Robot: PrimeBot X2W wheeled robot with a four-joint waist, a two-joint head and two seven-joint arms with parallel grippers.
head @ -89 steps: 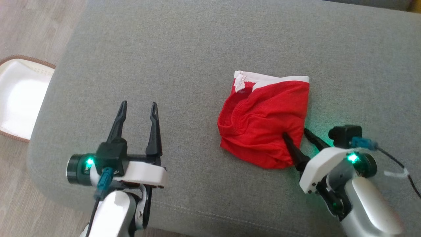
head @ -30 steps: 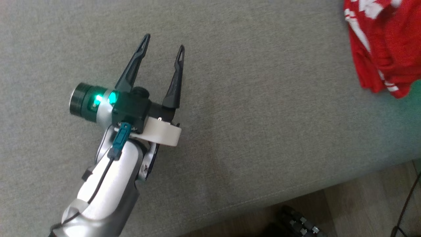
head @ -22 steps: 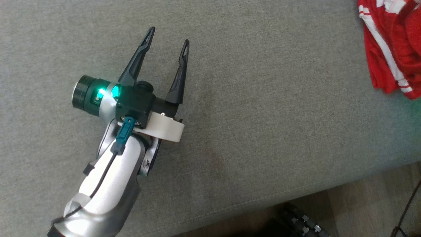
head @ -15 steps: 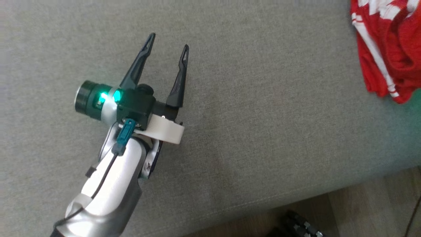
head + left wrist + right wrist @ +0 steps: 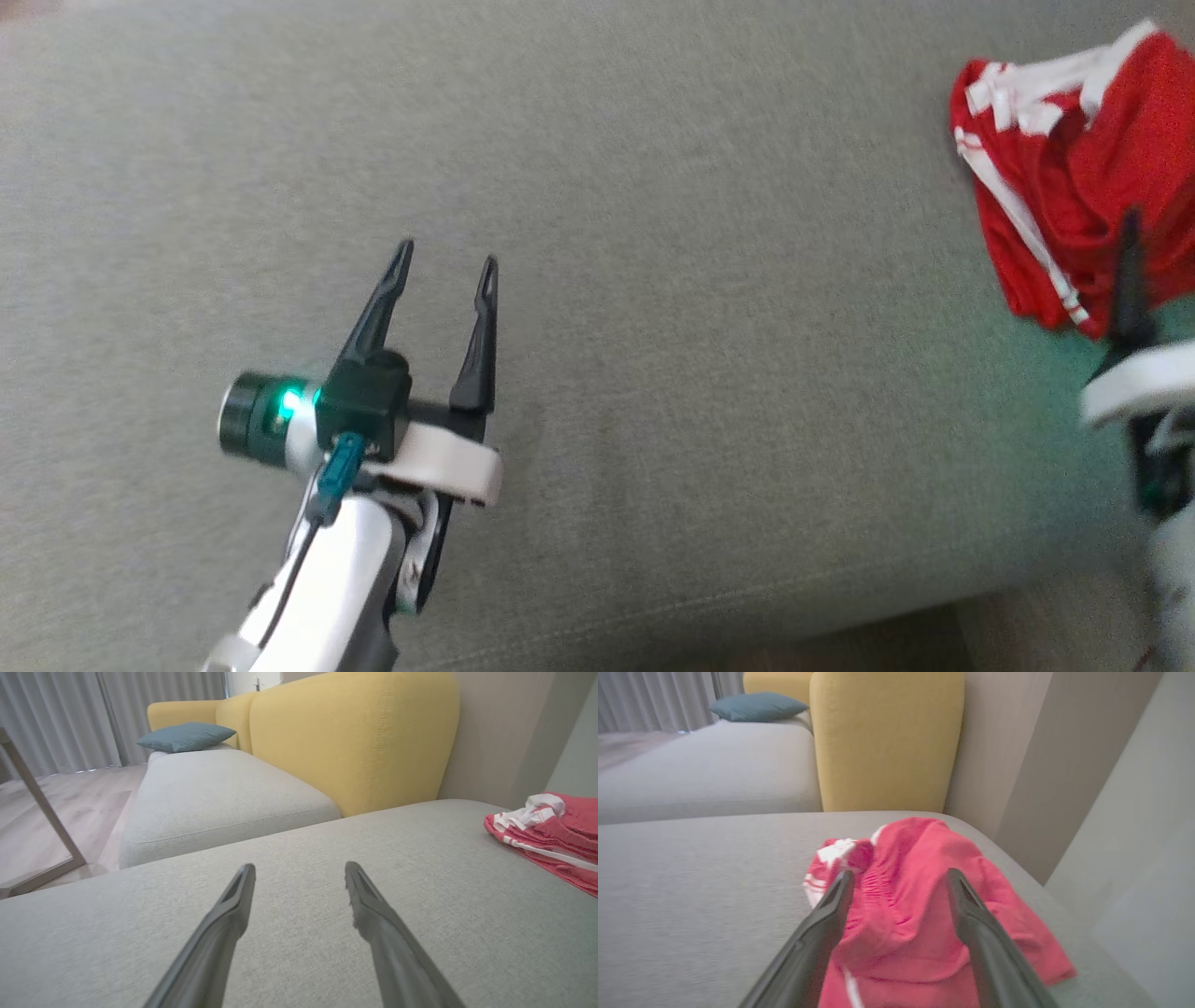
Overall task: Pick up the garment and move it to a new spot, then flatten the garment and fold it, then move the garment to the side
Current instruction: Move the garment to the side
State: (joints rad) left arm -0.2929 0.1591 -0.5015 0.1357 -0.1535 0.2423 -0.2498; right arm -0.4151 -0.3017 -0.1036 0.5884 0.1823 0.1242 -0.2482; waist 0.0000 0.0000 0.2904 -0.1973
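The right pincer stands with its fingers spread wide and grips nothing. Just ahead of and below its tips the red garment lies bunched on the grey sofa seat; whether the tips touch it I cannot tell. Its white-trimmed edge points away from the pincer, to the far left, and the heap stretches back toward the near right. Beyond it rises a yellow backrest. The left pincer is also wide open and empty over bare seat, with the garment well off to its right.
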